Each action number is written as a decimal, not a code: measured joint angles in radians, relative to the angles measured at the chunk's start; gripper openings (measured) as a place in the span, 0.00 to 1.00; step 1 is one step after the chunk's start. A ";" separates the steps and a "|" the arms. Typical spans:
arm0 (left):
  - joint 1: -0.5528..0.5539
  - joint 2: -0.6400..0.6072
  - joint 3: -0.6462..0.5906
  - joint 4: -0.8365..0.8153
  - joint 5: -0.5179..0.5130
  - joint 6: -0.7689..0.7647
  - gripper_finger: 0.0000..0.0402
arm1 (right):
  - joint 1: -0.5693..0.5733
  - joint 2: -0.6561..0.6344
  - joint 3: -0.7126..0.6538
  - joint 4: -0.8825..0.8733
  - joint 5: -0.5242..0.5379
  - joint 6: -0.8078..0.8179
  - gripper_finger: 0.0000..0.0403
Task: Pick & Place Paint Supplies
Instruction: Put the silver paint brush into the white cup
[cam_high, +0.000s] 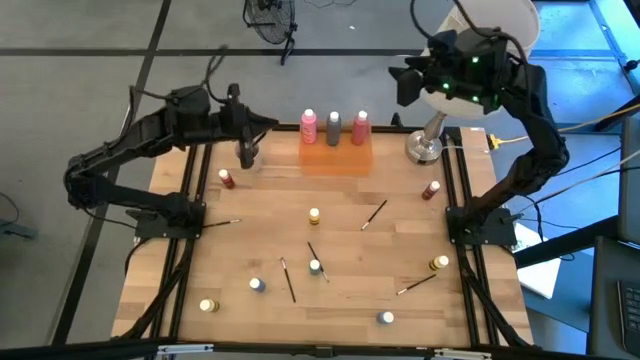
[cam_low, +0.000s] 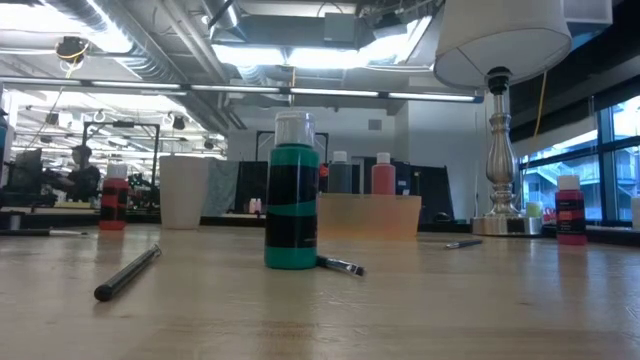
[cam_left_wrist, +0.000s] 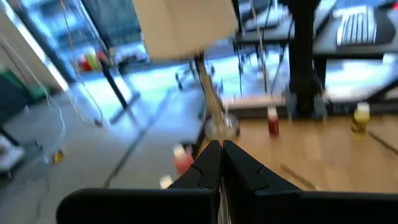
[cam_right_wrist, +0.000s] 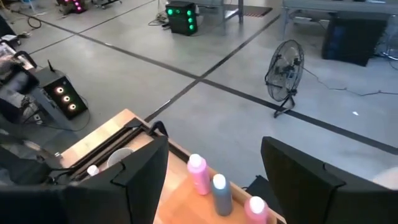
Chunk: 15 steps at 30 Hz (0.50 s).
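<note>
Three white-capped bottles, pink, grey and pink, stand in the orange tray at the table's far edge. Small red, yellow, blue and green bottles with white or clear lids stand scattered on the wood, and thin dark brushes lie among them. My left gripper is shut and raised over the far left, beside the beige cup, with nothing visible between its fingers. My right gripper hangs open and high beyond the far right edge, and its wrist view looks down on the bottles.
A lamp with a white shade stands at the far right corner. In the low view a green bottle stands closest to the camera, with a brush lying to its left. More bottles stand toward the near edge.
</note>
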 joint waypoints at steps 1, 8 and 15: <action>0.007 0.000 0.008 0.023 0.004 0.009 0.00 | 0.000 -0.004 0.000 -0.003 -0.001 0.000 0.65; 0.116 0.006 0.019 0.066 0.046 -0.020 0.00 | 0.002 -0.013 0.000 -0.005 -0.006 0.008 0.65; 0.300 0.006 0.019 0.148 0.239 -0.064 0.00 | 0.006 -0.013 0.000 -0.013 -0.009 0.053 0.65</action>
